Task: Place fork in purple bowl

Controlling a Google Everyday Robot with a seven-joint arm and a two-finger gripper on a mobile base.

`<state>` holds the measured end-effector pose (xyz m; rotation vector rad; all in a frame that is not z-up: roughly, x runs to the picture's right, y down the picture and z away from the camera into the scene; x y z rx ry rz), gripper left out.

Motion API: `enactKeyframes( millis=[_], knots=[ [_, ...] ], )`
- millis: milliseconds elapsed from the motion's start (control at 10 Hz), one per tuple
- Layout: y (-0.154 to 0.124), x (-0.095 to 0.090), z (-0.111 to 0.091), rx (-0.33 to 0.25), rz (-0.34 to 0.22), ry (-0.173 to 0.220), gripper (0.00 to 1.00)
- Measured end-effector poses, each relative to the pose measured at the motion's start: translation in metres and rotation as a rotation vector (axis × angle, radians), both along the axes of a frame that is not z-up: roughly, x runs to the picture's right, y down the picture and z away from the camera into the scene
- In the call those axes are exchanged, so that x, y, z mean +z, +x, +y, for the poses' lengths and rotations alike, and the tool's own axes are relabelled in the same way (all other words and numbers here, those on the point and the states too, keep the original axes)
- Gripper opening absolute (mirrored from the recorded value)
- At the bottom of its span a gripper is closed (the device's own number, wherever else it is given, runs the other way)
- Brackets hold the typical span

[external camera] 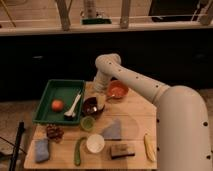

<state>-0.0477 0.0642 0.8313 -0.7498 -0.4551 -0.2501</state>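
The purple bowl (91,107) is dark, glossy and round, and sits on the wooden table just right of the green tray. My gripper (100,101) hangs from the white arm and is well above the bowl's right rim, partly over it. A pale piece shows at the gripper's tip, and I cannot tell whether it is the fork. A white long-handled utensil (74,105) lies in the green tray (50,92); I cannot make out its head.
An orange bowl (118,91) stands right of the gripper. A tomato (57,105) lies in the tray. In front are a light-green bowl (87,123), a grey cloth (113,130), a white cup (95,143), a green vegetable (78,150), a blue sponge (41,149), a brown block (120,150) and a banana (149,146).
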Motion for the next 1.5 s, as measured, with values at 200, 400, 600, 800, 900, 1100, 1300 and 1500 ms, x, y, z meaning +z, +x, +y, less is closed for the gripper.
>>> enactKeyframes(
  millis=[200,400,600,800,900,1100,1300,1500],
  knots=[
    [-0.0005,0.0006,0.0008,0.000,-0.002,-0.002,0.80],
    [-0.0009,0.0014,0.0015,-0.001,-0.006,-0.005,0.80],
    [-0.0011,0.0023,0.0019,-0.001,-0.009,-0.006,0.80],
    [-0.0003,0.0026,0.0023,-0.002,-0.011,-0.007,0.80],
    [0.0014,0.0025,0.0026,-0.001,-0.011,-0.006,0.80],
    [0.0025,0.0032,0.0030,0.003,-0.016,-0.004,0.80],
    [0.0038,0.0038,0.0038,0.005,-0.027,0.003,0.80],
    [0.0052,0.0034,0.0038,0.005,-0.037,0.010,0.80]
  ],
)
